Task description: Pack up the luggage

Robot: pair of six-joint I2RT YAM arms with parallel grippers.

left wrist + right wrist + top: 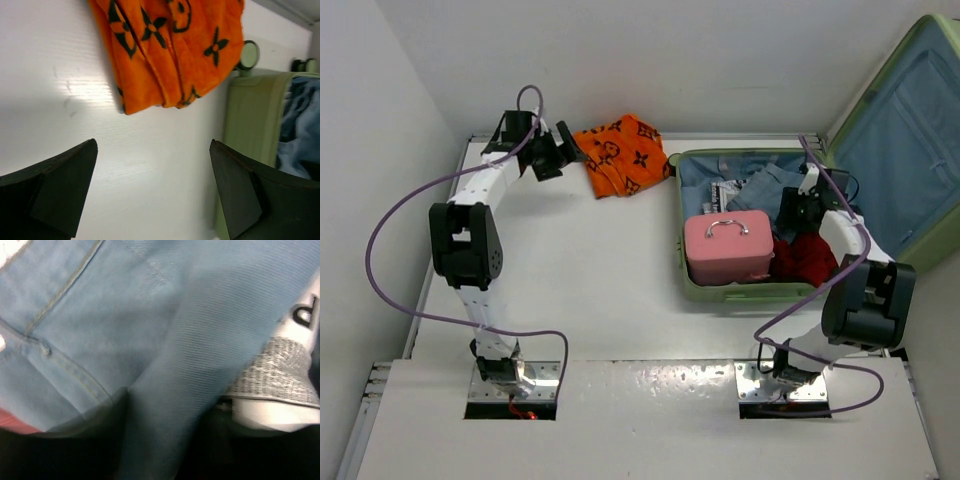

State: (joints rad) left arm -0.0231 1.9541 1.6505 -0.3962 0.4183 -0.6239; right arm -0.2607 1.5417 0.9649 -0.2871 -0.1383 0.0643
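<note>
Risks first. Our right gripper (pixel 798 212) is down inside the light-green ribbed hard-shell suitcase (pixel 740 293), nose against the blue denim garment (pixel 100 330). Its wrist view is all cloth and blur, and though the jaws are half open and opening, we cannot tell whether they have any fabric. If a fold is pinched or hooked when that arm lifts, we'd expect denim to come back out over the rim.

The small pink box-shaped case with a metal handle (pixel 728 245) sits high in the near-left of the tub, beside a red fabric bundle (pixel 805 258). A pile that tall could stop the blue-lined lid (pixel 910 130) from closing.

The orange cloth with a dark flower print (pixel 620 155) lies outside on the white table (pixel 590 300), just beside the suitcase's far-left corner. Our left gripper (pixel 152 150) hangs near it, jaws spread fully, nothing between them. A grab that close risks clipping the green wall or the black-and-green wheel (pixel 248 54). A loosely dropped cloth could drape on the rim and jam the lid.

Orientation: the suitcase is on the right, far part of the table, lying flat with the opening up. The lid is hinged along the right side and stands up. Wheels show at the far end, so we judge the long axis runs near-to-far, wheel end pointing away from the arm bases.
</note>
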